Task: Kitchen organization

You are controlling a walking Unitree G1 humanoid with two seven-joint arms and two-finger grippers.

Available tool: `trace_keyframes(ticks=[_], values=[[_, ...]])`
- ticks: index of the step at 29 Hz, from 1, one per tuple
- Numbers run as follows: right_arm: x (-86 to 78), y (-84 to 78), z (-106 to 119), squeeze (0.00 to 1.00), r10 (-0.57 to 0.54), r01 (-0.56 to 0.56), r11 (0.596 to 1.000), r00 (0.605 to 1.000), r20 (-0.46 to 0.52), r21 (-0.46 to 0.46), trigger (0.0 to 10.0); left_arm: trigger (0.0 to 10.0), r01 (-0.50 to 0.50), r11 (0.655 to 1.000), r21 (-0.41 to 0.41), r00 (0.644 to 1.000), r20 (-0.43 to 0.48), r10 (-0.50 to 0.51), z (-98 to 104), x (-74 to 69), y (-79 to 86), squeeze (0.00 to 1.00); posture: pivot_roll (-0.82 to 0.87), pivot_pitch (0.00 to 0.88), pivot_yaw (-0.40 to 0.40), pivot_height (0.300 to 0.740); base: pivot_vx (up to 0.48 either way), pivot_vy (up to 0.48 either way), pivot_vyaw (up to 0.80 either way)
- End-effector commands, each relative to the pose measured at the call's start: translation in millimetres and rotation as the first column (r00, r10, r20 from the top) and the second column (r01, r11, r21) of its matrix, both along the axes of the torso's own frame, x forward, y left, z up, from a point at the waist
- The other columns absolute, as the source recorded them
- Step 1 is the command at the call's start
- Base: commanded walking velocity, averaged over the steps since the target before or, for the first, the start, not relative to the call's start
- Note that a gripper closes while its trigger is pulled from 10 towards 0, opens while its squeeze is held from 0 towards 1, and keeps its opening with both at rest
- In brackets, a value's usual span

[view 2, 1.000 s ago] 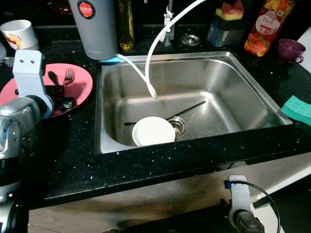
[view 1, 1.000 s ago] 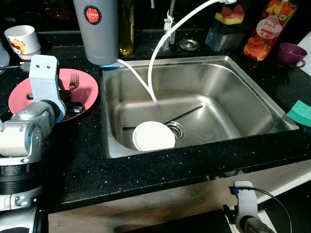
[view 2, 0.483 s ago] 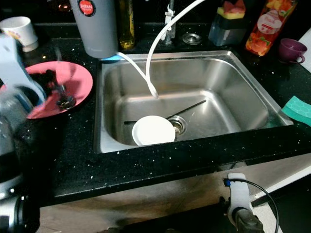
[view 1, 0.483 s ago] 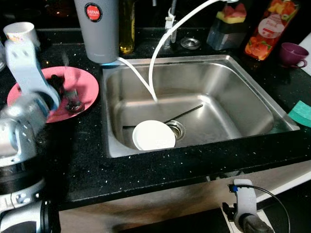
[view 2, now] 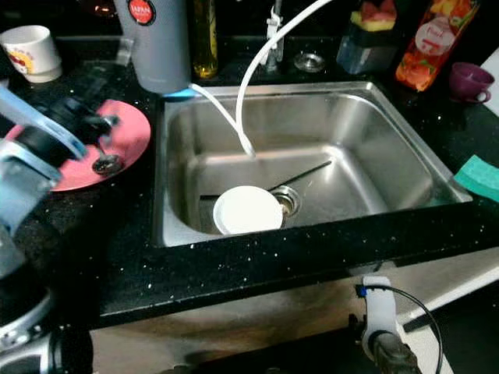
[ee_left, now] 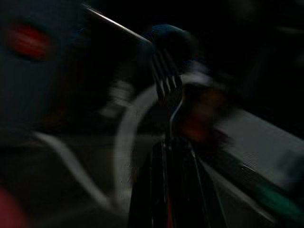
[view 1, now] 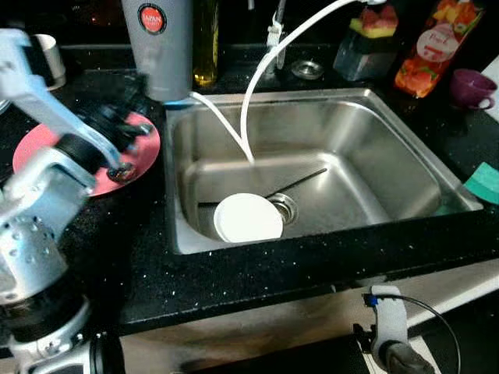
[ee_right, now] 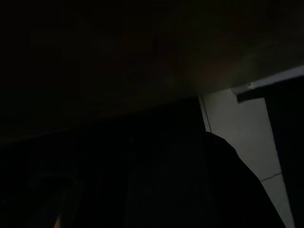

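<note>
A black speckled surface [view 1: 257, 269] carried a steel sink [view 1: 374, 136], and within it, well to the right of the working jaws, lay a white plate [view 1: 248, 218] by the drain with a thin dark utensil [view 1: 300, 181] resting beyond it. A grey canister [view 1: 162, 47] stood just behind the jaws, and a white hose [view 1: 257, 86] looped into the basin. Directly beneath the jaws sat a pink plate [view 2: 117, 144] with a spoon [view 2: 105, 164] on it. The left gripper [ee_left: 167, 156] held a fork [ee_left: 166, 80] by its handle, the jaws closed narrow around it and the tines pointing out ahead toward the sink; the arm was blurred in the head views. The fork appeared light, stiff and slick, so a hold well down the handle seemed safest against twisting or slipping. The right gripper [view 1: 394, 351] hung idle below the front edge of the surface, and whether its jaws were wide or narrow could not be told.
</note>
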State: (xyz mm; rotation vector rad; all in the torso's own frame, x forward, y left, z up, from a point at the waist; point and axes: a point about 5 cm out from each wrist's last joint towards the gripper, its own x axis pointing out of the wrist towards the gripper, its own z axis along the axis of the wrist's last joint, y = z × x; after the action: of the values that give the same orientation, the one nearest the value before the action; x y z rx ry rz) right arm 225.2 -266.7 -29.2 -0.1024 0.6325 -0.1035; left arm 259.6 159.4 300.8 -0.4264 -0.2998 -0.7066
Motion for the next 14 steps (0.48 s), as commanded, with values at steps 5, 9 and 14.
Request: trace_keyframes(ticks=[5,9,14], values=[[-4.7,-0.6,-4.8,0.00,-0.028,0.028,1.000,0.999,-0.028,0.012,10.0,0.0,0.287,0.958,0.009,0.955,0.074,-0.287,-6.6,-33.2,-31.1,0.00,0.09,0.047,-0.039,0.740,0.000,0.000,0.00],[-3.9,0.0,-4.9,0.00,-0.029,0.030,0.999,0.999,-0.028,0.015,10.0,0.0,0.326,0.944,0.038,0.942,0.073,-0.328,-8.9,-38.7,-33.5,0.00,0.09,0.042,-0.039,0.740,0.000,0.000,0.00],[-3.0,0.8,-5.4,0.00,-0.029,0.030,0.999,0.999,-0.036,0.020,10.0,7.9,0.239,0.963,0.123,0.970,0.008,-0.242,-14.3,-27.0,-28.7,0.00,0.09,0.041,-0.036,0.740,0.000,0.000,-0.08]])
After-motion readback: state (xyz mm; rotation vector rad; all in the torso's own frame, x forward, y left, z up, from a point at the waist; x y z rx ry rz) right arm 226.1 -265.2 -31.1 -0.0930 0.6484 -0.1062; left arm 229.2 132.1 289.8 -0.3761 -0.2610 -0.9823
